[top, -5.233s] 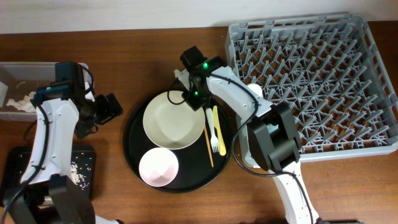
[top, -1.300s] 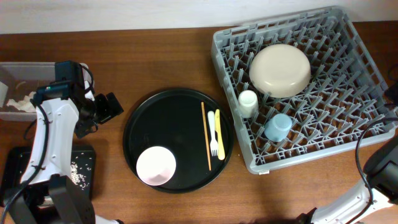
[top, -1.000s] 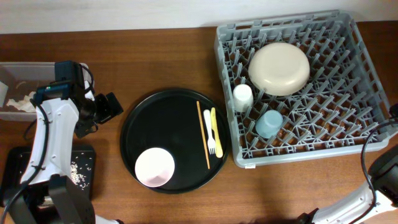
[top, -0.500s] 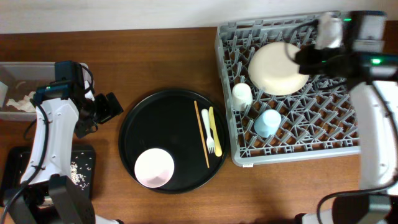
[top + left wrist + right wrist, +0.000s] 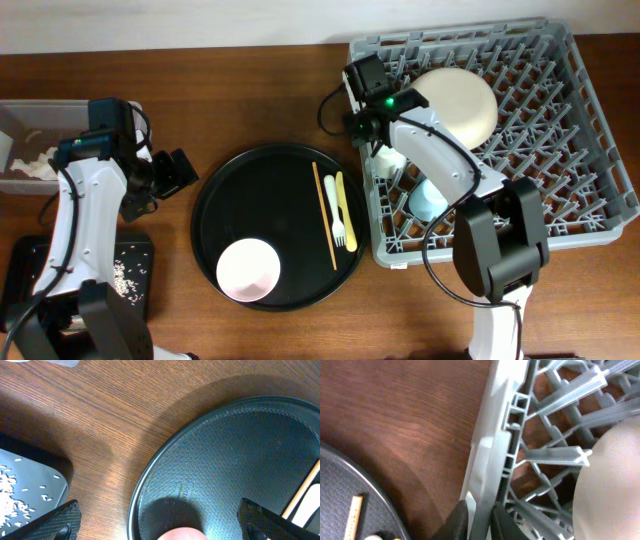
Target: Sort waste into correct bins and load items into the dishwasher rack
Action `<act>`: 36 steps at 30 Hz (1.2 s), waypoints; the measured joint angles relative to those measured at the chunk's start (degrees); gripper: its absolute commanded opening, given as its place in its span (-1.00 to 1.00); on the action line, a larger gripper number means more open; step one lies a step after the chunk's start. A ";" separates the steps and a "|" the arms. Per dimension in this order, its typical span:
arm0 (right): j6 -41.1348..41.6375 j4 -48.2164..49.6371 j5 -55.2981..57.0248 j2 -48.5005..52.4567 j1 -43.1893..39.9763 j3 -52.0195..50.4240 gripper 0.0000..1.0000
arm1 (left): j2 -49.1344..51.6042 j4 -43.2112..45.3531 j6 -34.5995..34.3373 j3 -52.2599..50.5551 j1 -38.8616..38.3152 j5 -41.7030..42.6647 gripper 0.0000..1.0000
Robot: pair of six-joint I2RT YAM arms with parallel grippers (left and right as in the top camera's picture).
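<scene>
The grey dishwasher rack holds the cream plate, the small white cup and the light blue cup. My right gripper is shut on the rack's left wall; in the right wrist view its fingers clamp that wall, beside the plate. The pink bowl, white fork, yellow knife and wooden stick lie on the round black tray. My left gripper is open and empty; in its wrist view it hangs over the tray's left rim.
The clear tub with white napkins stands at the far left. The shallow black rectangular tray with rice grains lies at the front left; its corner also shows in the left wrist view. Bare wood lies between them and the round tray.
The plate has gone from the round tray into the rack. The rack has slid left toward the tray. My right gripper moved from the rack's far side to its left wall and closed on it.
</scene>
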 measured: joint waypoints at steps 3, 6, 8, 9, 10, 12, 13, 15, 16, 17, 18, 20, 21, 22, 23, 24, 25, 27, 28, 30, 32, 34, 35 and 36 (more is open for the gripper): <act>7.21 -0.39 0.15 -0.02 -1.55 0.02 -0.92 | 0.00 0.00 0.00 0.00 0.00 0.00 0.99; 6.95 -0.04 -1.49 -0.02 -3.21 0.02 -0.92 | 0.00 -0.07 0.00 0.00 0.00 0.02 0.99; 8.96 0.44 -1.29 0.00 -3.23 0.02 -0.92 | 0.00 -0.07 0.00 0.00 0.00 0.00 0.99; 10.25 0.90 -0.74 0.02 -3.26 0.02 -0.92 | 0.00 -0.07 0.00 0.00 0.00 0.00 0.99; 11.72 1.36 -0.09 0.15 -3.28 0.02 -0.92 | 0.00 -0.07 0.00 0.00 0.00 0.00 0.99; 13.20 1.99 1.03 0.28 -3.28 0.02 -0.92 | 0.00 -0.07 0.00 0.00 0.00 0.02 0.99; 13.38 1.99 1.51 0.33 -3.28 0.02 -0.92 | 0.00 -0.07 0.00 0.00 0.00 0.00 0.99; 13.97 1.99 3.19 0.42 -3.30 0.02 -0.92 | 0.00 -0.09 0.00 0.00 0.00 0.00 0.99; 14.49 1.99 3.69 0.44 -3.41 0.02 -0.91 | 0.00 -0.09 0.00 0.00 0.00 0.00 0.99; 14.78 1.88 3.93 0.44 -3.63 0.02 -0.92 | 0.00 -0.09 0.00 0.00 0.00 0.00 0.99; 14.91 1.73 4.07 0.44 -3.78 0.02 -0.92 | 0.00 -0.09 0.00 0.00 0.00 0.00 0.99; 15.91 1.18 4.79 0.44 -4.15 0.02 -0.92 | 0.00 -0.09 0.00 0.00 0.00 0.00 0.99; 15.98 0.83 4.92 0.44 -4.20 0.02 -0.92 | 0.00 -0.09 0.00 0.00 0.00 0.00 0.99; 16.02 0.44 5.16 0.44 -4.20 0.11 -0.92 | 0.00 -0.07 0.00 0.00 0.00 0.00 0.99; 16.04 0.42 5.16 0.44 -4.24 0.11 -0.92 | 0.00 -0.09 0.00 0.00 0.00 0.00 0.99; 16.02 0.07 5.09 0.44 -4.24 0.17 -0.92 | 0.00 -0.07 0.00 0.00 0.00 0.00 0.99; 15.98 -0.07 5.09 0.44 -4.24 0.22 -0.92 | 0.00 -0.09 0.00 0.00 0.00 0.02 0.99; 15.98 -1.29 4.92 0.44 -4.24 0.46 -0.92 | 0.00 -0.09 0.00 0.00 0.00 0.00 0.99; 15.98 -1.86 4.90 0.44 -4.24 0.66 -0.91 | 0.00 -0.09 0.00 0.00 0.00 0.00 0.99; 15.98 -2.16 4.87 0.44 -4.24 0.70 -0.92 | 0.00 -0.09 0.00 0.00 0.00 0.02 0.99; 15.98 -2.23 4.35 0.44 -4.39 0.72 -0.92 | 0.00 -0.09 0.00 0.00 0.00 0.00 0.99; 15.98 -2.64 4.02 0.44 -4.46 0.87 -0.92 | 0.00 -0.09 0.00 0.00 0.00 0.00 0.99; 15.96 -3.32 3.89 0.44 -4.46 1.03 -0.92 | 0.00 -0.09 0.00 0.00 0.00 0.00 0.99; 15.69 -4.07 3.78 0.42 -4.46 1.18 -0.92 | 0.00 -0.09 0.00 0.00 0.00 0.00 0.99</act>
